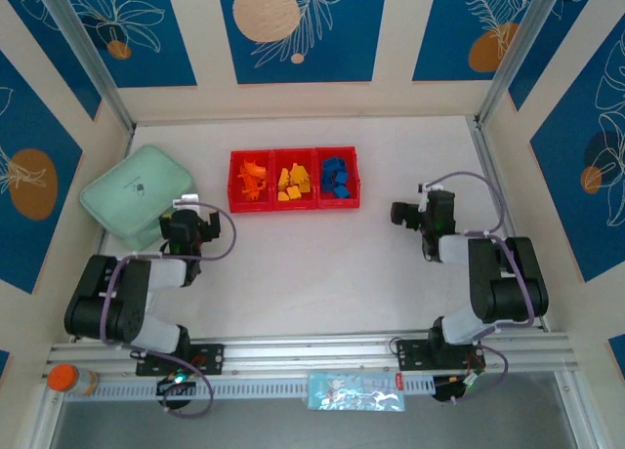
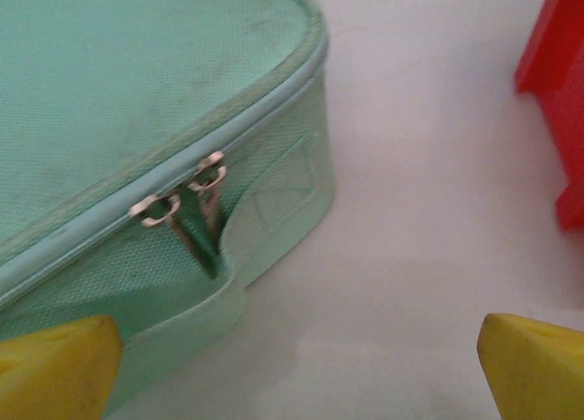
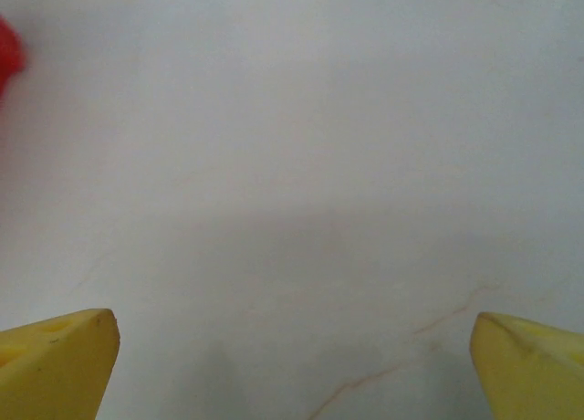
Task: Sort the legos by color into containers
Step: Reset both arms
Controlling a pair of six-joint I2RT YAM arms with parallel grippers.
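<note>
In the containers point(image 1: 293, 207), color-grouped legos point(image 1: 293, 183)

We are two arms, the left arm point(image 1: 127, 298) and the right arm point(image 1: 493, 278), each built of rounded black joints and pale grey casings. A lilac cable point(image 1: 232, 236) loops along each of us. The left gripper point(image 2: 297, 370) and right gripper point(image 3: 292, 365) end in bright yellow wedge fingertips point(image 3: 55, 365), one with small round dimples.

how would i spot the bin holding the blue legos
On the white table, find the red tray: three square compartments in a row. The blue legos fill its right-end compartment; the middle holds yellow legos, the left orange legos.
</note>
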